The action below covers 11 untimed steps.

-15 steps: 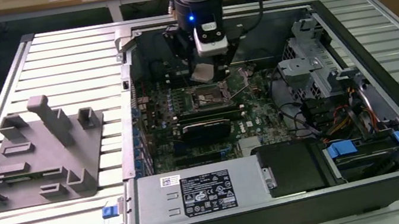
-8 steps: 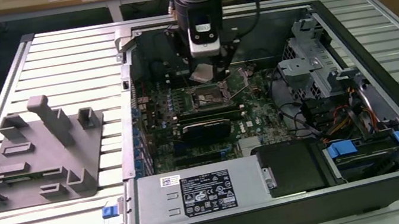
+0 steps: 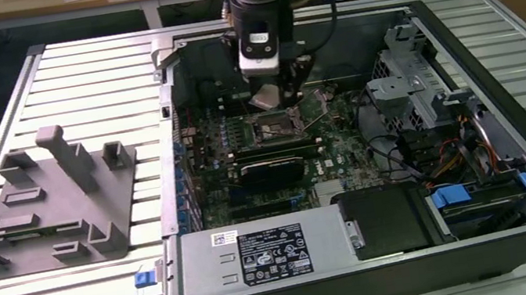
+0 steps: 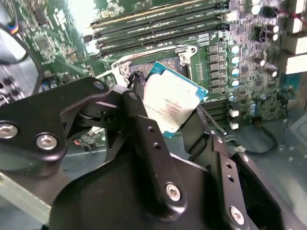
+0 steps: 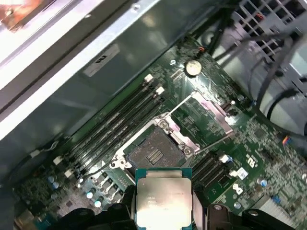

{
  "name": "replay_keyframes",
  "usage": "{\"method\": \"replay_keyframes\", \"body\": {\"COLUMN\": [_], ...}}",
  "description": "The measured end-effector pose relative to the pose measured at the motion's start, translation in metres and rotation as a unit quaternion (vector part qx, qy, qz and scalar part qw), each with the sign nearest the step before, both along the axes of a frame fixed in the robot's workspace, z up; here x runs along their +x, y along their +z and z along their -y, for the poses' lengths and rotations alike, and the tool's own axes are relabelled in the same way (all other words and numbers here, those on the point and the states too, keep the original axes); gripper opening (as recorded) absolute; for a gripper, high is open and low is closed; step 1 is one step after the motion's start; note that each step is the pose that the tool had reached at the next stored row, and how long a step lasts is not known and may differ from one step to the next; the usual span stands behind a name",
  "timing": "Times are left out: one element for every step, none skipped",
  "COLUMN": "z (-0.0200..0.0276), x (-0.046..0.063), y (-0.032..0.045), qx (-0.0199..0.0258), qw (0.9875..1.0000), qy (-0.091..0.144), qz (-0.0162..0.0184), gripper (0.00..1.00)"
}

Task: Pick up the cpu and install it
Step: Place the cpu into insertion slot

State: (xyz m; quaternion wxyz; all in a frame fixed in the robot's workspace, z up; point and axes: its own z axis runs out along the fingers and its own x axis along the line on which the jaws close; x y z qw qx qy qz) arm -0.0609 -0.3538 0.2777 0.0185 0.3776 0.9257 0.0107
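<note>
My gripper is shut on the cpu, a flat silver chip with a thin green edge, its fingers pinching two opposite sides. In the first wrist view the cpu hangs just above the motherboard, close beside the open socket, whose contact field is bare and whose metal frame is swung up. In the exterior view my gripper hangs inside the open computer case, directly over the socket.
Black memory slots lie next to the socket. The case walls, drive cage, cables and power supply crowd the board. A grey fixture rests on the slatted table at the exterior view's left.
</note>
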Motion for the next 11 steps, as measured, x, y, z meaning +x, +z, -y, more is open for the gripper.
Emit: {"method": "replay_keyframes", "body": {"z": [0.0000,0.0000,0.0000,0.0000,0.0000,0.0000,0.0000,0.0000,0.0000,0.0000,0.0000], "x": [0.0000,0.0000,0.0000,0.0000,0.0000,0.0000,0.0000,0.0000,0.0000,0.0000,0.0000], "y": [-0.0001,-0.0002,-0.0003,-0.0004,-0.0005,-0.0006,-0.0007,-0.0008,-0.0009,-0.0010,-0.0011], "qx": [0.0000,0.0000,0.0000,0.0000,0.0000,0.0000,0.0000,0.0000,0.0000,0.0000,0.0000], "qw": [1.0000,0.9998,0.9996,0.9993,0.9990,0.9985,0.9980,0.9974,0.9966,0.9959,0.9950], "qy": [-0.009,-0.018,-0.028,-0.037,-0.046,-0.055,-0.064,-0.073,-0.082,-0.091,-0.100], "qz": [0.0000,0.0000,0.0000,0.0000,0.0000,0.0000,0.0000,0.0000,0.0000,0.0000,0.0000], "gripper": [0.55,0.55,0.55,0.55,0.55,0.55,0.55,0.55,0.55,0.55,0.55]}}
